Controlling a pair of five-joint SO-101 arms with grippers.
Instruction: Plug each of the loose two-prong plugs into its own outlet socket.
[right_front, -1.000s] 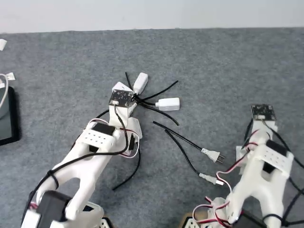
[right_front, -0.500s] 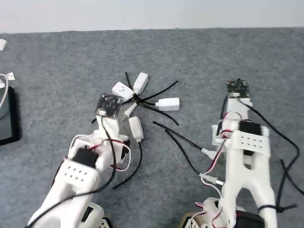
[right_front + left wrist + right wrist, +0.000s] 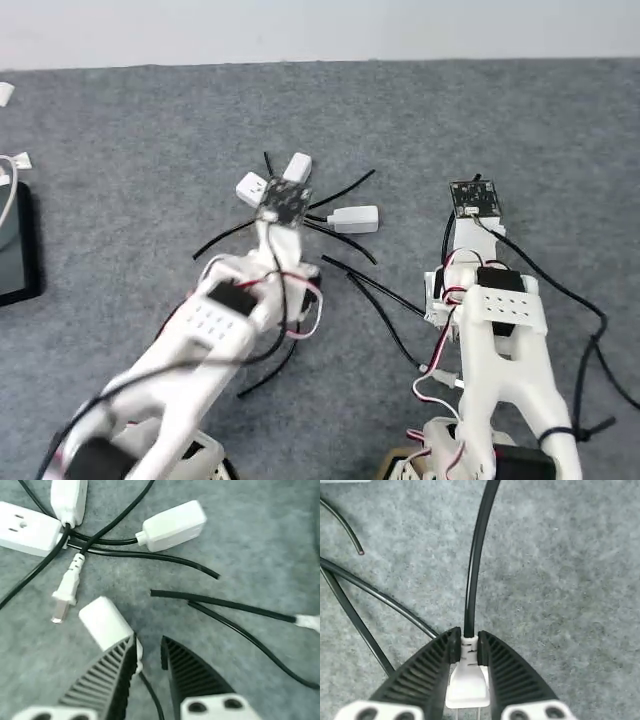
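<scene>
Seen from above, the sockets are lying in the middle of the desk; at the left wrist, the left end effector is hanging closed, one finger against a socket; at the right wrist, the right end effector is pinching a plug.

Grey carpet, black slab at edge

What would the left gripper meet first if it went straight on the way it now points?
Probably the cable end just ahead of the left gripper, though depth is unclear.
</scene>
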